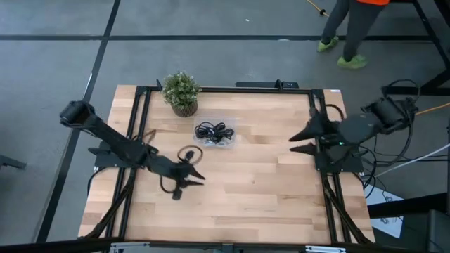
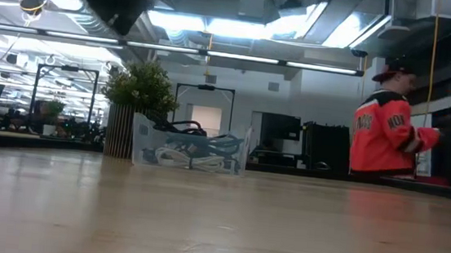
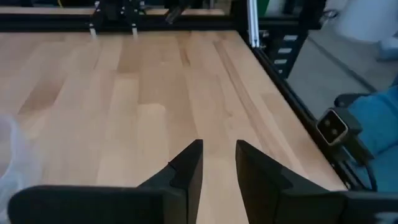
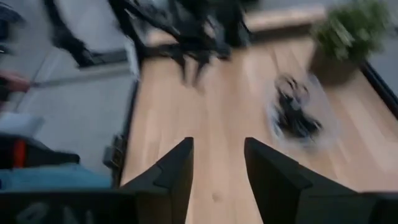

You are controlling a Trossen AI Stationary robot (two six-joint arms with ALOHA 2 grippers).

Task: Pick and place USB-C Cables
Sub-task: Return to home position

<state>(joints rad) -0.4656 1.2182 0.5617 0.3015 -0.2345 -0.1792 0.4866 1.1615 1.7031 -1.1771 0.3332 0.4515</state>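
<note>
USB-C Cables point(image 1: 214, 131), black ones over coiled white/grey ones inside the transparent bin point(image 2: 145, 133), number unclear.

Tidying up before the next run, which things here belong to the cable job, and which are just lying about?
Job: USB-C cables in the transparent bin; left gripper, right gripper, jaws open.
Lying about: potted plant; person in orange jacket.

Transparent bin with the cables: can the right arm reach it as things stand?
Probably yes. The right gripper is open, empty and points toward the bin over bare wood; the plant stands at the bin's far side. The left gripper lies clear of that path.
</note>
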